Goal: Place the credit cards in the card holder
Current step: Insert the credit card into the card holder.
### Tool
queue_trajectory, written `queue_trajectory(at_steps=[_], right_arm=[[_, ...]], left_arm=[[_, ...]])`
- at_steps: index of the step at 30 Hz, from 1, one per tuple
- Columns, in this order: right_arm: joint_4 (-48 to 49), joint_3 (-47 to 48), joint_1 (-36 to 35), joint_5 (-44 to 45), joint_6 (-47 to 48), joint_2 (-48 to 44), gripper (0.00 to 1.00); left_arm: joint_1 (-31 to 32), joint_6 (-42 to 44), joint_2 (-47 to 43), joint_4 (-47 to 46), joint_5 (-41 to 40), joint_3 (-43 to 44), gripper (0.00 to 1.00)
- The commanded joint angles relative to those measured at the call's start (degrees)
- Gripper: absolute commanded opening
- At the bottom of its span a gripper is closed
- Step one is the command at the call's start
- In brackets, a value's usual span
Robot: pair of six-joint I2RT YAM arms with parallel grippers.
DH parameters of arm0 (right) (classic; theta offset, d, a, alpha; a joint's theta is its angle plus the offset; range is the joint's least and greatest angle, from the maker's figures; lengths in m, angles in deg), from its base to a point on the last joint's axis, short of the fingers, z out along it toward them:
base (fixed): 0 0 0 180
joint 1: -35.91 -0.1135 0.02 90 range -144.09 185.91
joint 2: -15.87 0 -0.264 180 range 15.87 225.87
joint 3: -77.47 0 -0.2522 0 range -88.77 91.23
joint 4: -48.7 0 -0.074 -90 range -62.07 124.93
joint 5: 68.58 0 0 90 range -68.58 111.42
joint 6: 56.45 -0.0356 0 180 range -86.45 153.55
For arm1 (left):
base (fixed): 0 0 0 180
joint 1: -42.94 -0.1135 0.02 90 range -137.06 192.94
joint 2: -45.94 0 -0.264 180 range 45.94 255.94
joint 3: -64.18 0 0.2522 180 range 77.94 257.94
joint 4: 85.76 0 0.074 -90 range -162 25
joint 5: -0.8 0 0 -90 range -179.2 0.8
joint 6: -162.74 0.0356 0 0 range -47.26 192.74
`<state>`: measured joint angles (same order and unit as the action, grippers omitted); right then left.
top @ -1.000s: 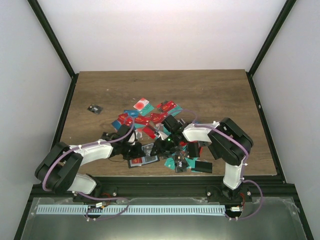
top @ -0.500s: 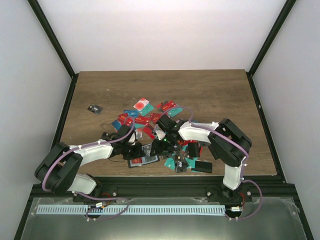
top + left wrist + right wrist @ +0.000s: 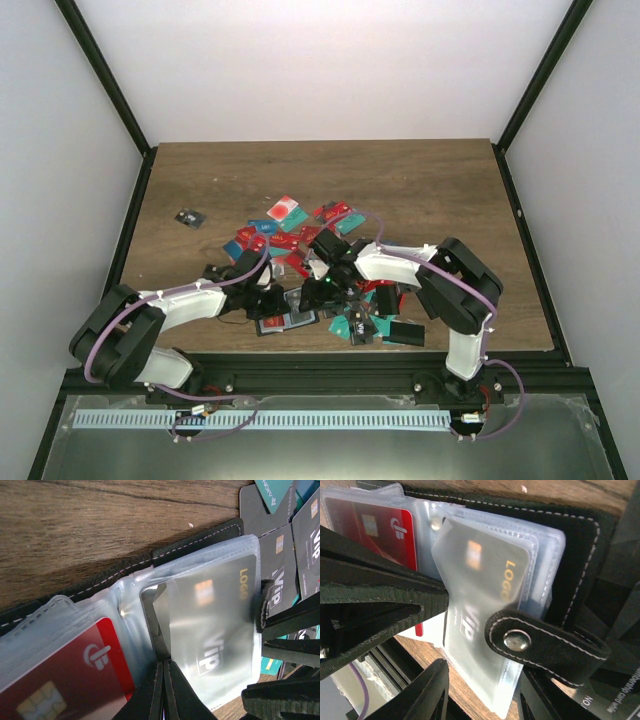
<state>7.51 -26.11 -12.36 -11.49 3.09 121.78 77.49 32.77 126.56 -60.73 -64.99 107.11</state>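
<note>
At the 6 o'clock side of the brown wood-grain table, between the two arms, the black stitched bifold card holder lies open with its clear-grey plastic pockets up. Red chip card is already in the pocket at 8 o'clock in the left wrist view. A dark card with gold LOGO and white VIP print sits in the frosted sleeve at 3 o'clock and looks nearly fully in. The black clasp tab with metal snap lies across that sleeve's corner in the right wrist view. Left gripper is clenched, fingers pinched on a clear pocket leaf, pinning the card holder. Right gripper has its fingers spread, one each side of the sleeve's near end; cannot tell whether they clamp it or just flank it. A loose pile of red, teal and blue plastic credit cards lies at 12 o'clock of both grippers, many not yet loaded.

Step in hand, my read: seating the dark card. To do it well:
- Keep the left pinch firm so the leaf doesn't fold.
- Push the card straight along the sleeve's long axis, no twist.
- Stay clear of the clasp tab so it doesn't snag.
- Stop once the card edge is inside the sleeve mouth.

Versus a second ago, top view: the right wrist has shifted toward 9 o'clock, closer to the left gripper. Its green light moved the same way. Left arm and loose pile look unchanged.
</note>
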Motion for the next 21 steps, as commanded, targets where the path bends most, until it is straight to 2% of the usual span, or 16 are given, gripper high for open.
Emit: queue_trajectory(at_steps=[1, 14, 21], right_arm=[[0.3, 3.0, -1.1, -0.3, 0.6, -0.6, 0.39], [-7.6, 9.0, -2.8, 7.8, 2.0, 1.5, 0.39], [-8.1, 9.6, -3.3, 8.1, 1.8, 1.9, 0.39]], left_arm=[[1.1, 0.8, 2.2, 1.7, -3.0, -1.2, 0.04], [1.1, 0.9, 2.2, 1.7, -3.4, -1.1, 0.04], [1.1, 1.2, 2.2, 1.7, -3.3, -1.1, 0.04]])
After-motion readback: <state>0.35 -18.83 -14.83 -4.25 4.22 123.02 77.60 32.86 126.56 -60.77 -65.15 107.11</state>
